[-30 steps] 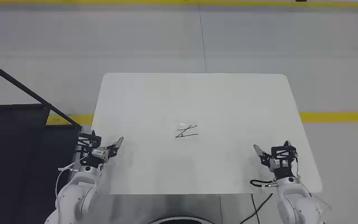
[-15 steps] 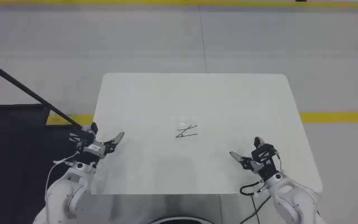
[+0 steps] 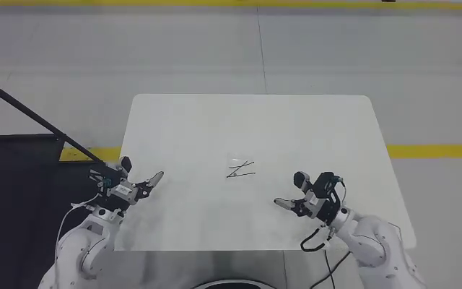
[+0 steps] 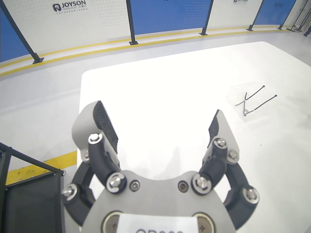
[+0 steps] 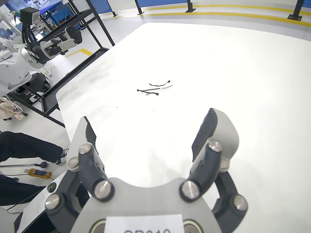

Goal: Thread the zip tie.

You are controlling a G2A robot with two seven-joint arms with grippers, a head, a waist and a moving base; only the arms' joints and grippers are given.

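Left claw (image 3: 141, 170) (image 4: 159, 112): jaws wide apart, nothing in them. It hangs over the near-left corner of the table (image 3: 216, 123). The ties sit to its right and a bit farther out, well apart from it.

Ties (image 3: 240, 170) (image 4: 255, 100) (image 5: 155, 88): flat on the table, about mid-width, somewhat nearer the robot's edge than the far one.
- Count: 2 black for sure, overlapping in a loose Z.
- A pale strip (image 5: 167, 87) just beside them could be a third tie; can't tell.
- Long axes run mostly left-right across the table, with the right ends tipped slightly away from the robot.
- Heads look to be on the right ends, but they're too small to be sure.

Right claw (image 3: 289, 191) (image 5: 148, 120): also spread open and empty, over the table near the front edge, right of centre. The ties are to its left and farther out, near but not touching.

Judgement:
- The right claw is clearly the nearer of the 2 claws, so the first pick probably falls to it.
- With the ties lying crosswise, jaws closing front-to-back would pinch across a strip.
- The overlap is the risk: a grab at the crossing could take both ties.
- Nothing is lifted, so threading isn't started. It needs one tie isolated, then head in one claw and tail in the other.
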